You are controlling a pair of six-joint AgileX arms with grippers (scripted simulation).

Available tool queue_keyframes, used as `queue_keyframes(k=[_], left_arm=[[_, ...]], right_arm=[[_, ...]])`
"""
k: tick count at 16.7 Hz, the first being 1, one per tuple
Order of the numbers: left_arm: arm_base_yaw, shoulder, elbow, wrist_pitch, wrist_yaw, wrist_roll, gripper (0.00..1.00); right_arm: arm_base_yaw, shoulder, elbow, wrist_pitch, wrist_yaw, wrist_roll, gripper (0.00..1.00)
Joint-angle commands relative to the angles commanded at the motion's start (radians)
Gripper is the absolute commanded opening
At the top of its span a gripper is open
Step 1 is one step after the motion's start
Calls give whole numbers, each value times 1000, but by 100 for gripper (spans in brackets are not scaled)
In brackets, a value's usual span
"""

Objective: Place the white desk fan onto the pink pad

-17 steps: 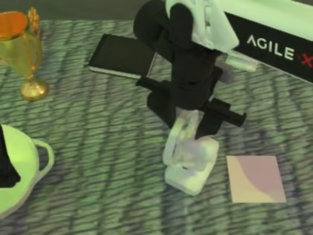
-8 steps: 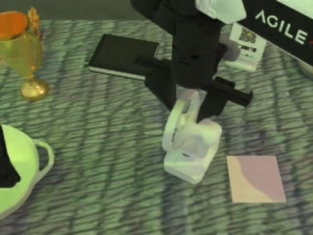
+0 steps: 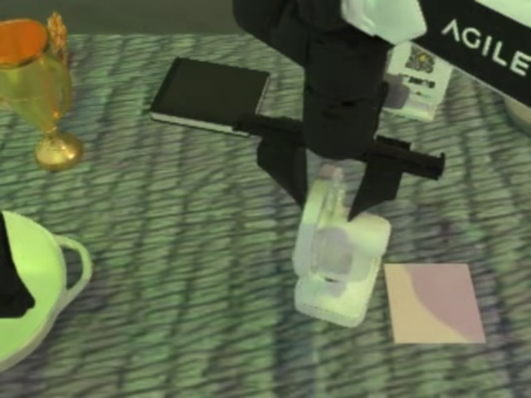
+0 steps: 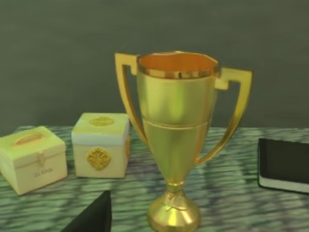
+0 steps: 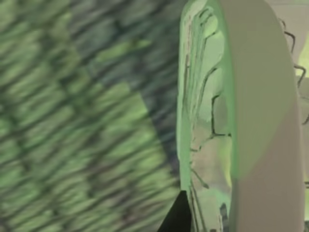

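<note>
My right arm reaches in from the upper right of the table, its black wrist pointing straight down over the middle, and my right gripper (image 3: 332, 189) pinches the round head of the white desk fan (image 3: 342, 264), one dark finger (image 3: 286, 166) on each side of the grille. The fan sits tilted under the gripper, its flat base toward the near edge, just left of the pink pad (image 3: 436, 303) and not on it; whether the base touches the green patterned table (image 3: 166, 249) or hangs just above it I cannot tell. The pad lies flat and bare at the table's lower right. In the right wrist view the fan's head shows edge-on close up in the right part of the frame, with the striped tabletop behind it. Behind my right arm stand a black notebook (image 3: 211, 95) and a white QR-code sign (image 3: 419, 79). A gold trophy (image 3: 37, 79) stands at the upper left corner, and a white handled pot (image 3: 37, 282) sits at the left edge. My left arm is parked at the left; its wrist view faces the trophy (image 4: 178, 135), with two cream boxes (image 4: 65, 150) beside it, and I cannot tell how its fingers are set
</note>
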Motion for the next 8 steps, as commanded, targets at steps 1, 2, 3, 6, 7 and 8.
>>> queue_keyframes(k=[1, 2, 3, 6, 7, 8], left_arm=[[0, 0, 0, 0, 0, 0, 100], [0, 0, 0, 0, 0, 0, 100], [0, 0, 0, 0, 0, 0, 100], [0, 0, 0, 0, 0, 0, 100], [0, 0, 0, 0, 0, 0, 100], [0, 0, 0, 0, 0, 0, 100]], right_arm=[[-5, -11, -19, -11, -10, -62, 0], [-11, -23, -40, -21, -20, -135, 0], [-18, -38, -63, -30, -31, -217, 0], [-44, -97, -141, -44, -58, -513, 0], [-55, -121, -168, -43, -66, -623, 0], [-66, -147, -197, -39, -72, -737, 0]])
